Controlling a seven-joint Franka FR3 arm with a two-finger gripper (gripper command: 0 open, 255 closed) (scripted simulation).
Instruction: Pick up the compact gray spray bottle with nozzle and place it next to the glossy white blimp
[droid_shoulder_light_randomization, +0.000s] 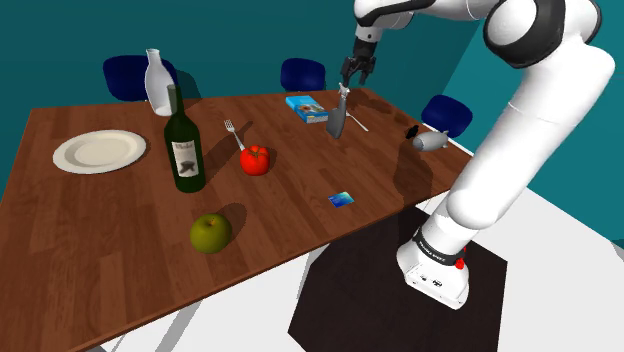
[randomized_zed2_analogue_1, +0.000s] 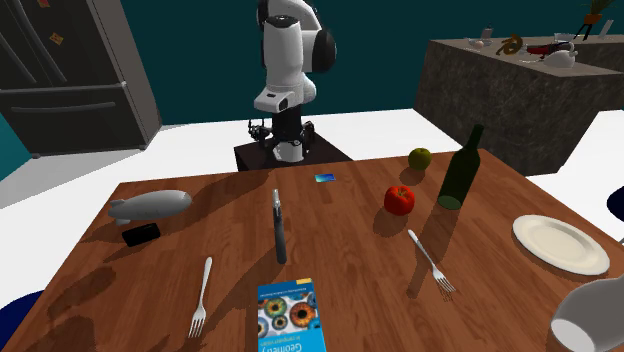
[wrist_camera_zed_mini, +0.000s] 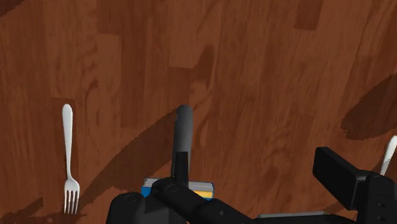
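Reaching step. My black two-finger gripper (droid_shoulder_light_randomization: 351, 80) was open and empty, not yet holding the slim gray spray bottle (droid_shoulder_light_randomization: 336, 118), which stood on the brown wooden table (droid_shoulder_light_randomization: 120, 230), near a blue book (droid_shoulder_light_randomization: 306, 107). The glossy whitish blimp (droid_shoulder_light_randomization: 432, 141) lay well apart, toward the shoulder view's right. The next move, as I judged it, called for reaching and grasping the bottle, ahead of travel to the blimp and a lowering beside it, clear of the small black block (randomized_zed2_analogue_1: 141, 233).

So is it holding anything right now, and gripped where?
No. The gripper is open and holds nothing; the gray spray bottle stands on the table.
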